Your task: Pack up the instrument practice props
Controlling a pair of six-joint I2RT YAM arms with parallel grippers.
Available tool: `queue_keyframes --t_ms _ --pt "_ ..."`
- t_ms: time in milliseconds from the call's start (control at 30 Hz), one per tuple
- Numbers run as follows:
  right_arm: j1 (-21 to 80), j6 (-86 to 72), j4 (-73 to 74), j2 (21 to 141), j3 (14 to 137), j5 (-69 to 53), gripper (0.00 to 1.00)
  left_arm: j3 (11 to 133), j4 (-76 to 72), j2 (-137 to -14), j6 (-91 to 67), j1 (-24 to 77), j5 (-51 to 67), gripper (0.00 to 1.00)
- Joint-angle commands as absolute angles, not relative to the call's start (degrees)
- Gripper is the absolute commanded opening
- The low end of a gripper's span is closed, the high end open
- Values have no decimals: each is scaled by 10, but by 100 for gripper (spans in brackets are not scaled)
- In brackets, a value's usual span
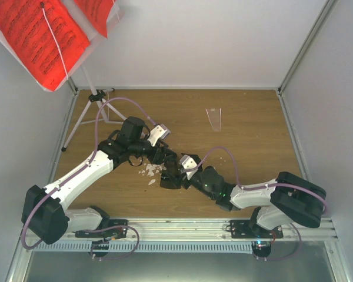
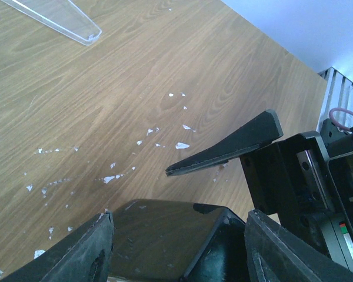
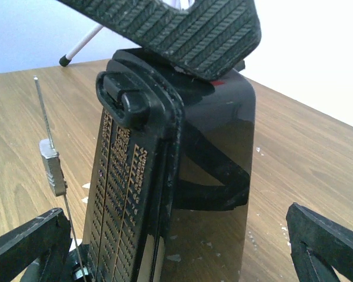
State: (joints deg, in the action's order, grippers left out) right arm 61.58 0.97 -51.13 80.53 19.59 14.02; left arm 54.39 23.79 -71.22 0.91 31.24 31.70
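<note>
Centrally on the worktop, the left claw pinches the metronome; the right claw is spread wide on either side of it.

Black pyramid-shaped metronome stands upright mid-table, pendulum exposed; white music stand in the far-left corner holds red sheets.

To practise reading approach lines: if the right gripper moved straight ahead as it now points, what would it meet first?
The right gripper would meet the black metronome first; it stands upright directly ahead, between the open fingers.
</note>
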Motion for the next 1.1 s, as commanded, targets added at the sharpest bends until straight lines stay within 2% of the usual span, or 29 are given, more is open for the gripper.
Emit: queue_keyframes --t_ms 0,633,867,1067 --pt "623 1 -532 814 207 184 100 537 229 -715 12 316 316 62" --pt "624 -15 -544 799 187 177 99 537 231 -713 12 316 303 62" --pt "623 -20 -548 781 169 180 87 538 232 -713 12 316 303 62" --pt "623 -22 -548 775 161 179 84 538 232 -714 12 316 302 61"
